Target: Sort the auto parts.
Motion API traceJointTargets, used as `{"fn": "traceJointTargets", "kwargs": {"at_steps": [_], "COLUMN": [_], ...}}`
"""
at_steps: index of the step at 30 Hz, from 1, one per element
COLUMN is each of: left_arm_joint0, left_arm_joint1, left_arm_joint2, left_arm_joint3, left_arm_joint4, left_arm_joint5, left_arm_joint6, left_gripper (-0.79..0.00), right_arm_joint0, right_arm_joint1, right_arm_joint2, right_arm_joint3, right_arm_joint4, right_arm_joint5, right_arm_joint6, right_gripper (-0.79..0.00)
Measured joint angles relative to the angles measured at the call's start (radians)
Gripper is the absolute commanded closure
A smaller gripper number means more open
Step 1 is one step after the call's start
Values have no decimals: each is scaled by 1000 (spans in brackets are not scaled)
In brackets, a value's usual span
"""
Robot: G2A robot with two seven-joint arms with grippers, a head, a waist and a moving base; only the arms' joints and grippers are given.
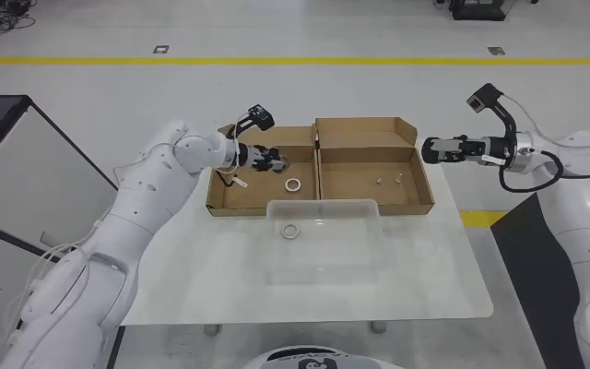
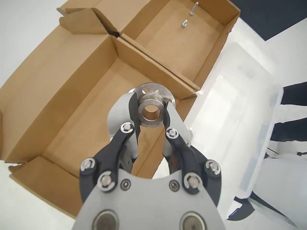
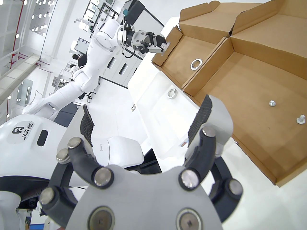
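White table (image 1: 415,267): left gripper (image 2: 150,109) clenched on metal hub (image 2: 150,90), held above left box (image 2: 79,101), probably for dropping beside ring (image 1: 293,184); right gripper (image 3: 146,111) open, standing clear

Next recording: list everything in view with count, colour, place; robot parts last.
table: one, white, centre
boxes: two, brown cardboard, side by side at the table's far side: left box, right box
bin: one, clear plastic, in front of the boxes
rings: two, silver, one in the left box, the other in the bin
bolts: two, silver, in the right box
flanged part: one, silver, held above the left box
left arm: one, white, jaws shut on the flanged part
right arm: one, white and black, jaws open beside the right box
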Motion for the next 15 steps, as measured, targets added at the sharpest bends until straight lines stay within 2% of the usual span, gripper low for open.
{"fn": "traceJointTargets", "kwargs": {"at_steps": [8,15], "left_arm_joint0": [-29,-39], "left_arm_joint1": [-22,-54], "left_arm_joint2": [61,111], "left_arm_joint3": [66,128], "left_arm_joint4": [106,124], "left_arm_joint5": [-29,-38], "left_arm_joint6": [19,55], "left_gripper": [0,0], "right_arm_joint0": [0,0], "right_arm_joint1": [0,0], "right_arm_joint2": [0,0], "right_arm_joint3": [0,0], "right_arm_joint4": [0,0], "right_arm_joint5": [0,0], "right_arm_joint6": [0,0], "right_gripper": [-785,-785]}}
